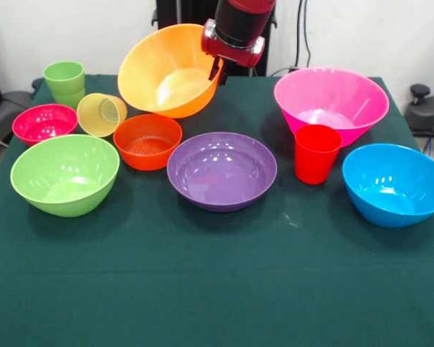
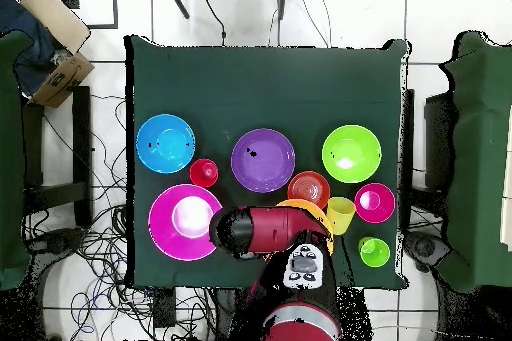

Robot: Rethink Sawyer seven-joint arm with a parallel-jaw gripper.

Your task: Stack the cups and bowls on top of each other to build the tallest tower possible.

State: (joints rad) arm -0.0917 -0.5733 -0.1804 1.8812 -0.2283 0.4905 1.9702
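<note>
My gripper (image 1: 217, 70) is shut on the right rim of the big orange bowl (image 1: 166, 72), which hangs tilted above the table's far side with its mouth facing forward. The purple bowl (image 1: 221, 170) sits in the middle, the pink bowl (image 1: 331, 101) and blue bowl (image 1: 396, 184) to the right, and the lime-green bowl (image 1: 65, 175) to the left. A small red-orange bowl (image 1: 147, 141) and a small magenta bowl (image 1: 45, 123) stand apart. The green cup (image 1: 64, 81) is upright, the yellow cup (image 1: 101, 114) lies on its side, and the red cup (image 1: 317, 153) stands by the pink bowl. Nothing is stacked.
A dark green cloth (image 1: 217, 289) covers the table, its near half bare. In the overhead view my arm (image 2: 270, 230) hides most of the orange bowl (image 2: 296, 202). Cables and chairs surround the table.
</note>
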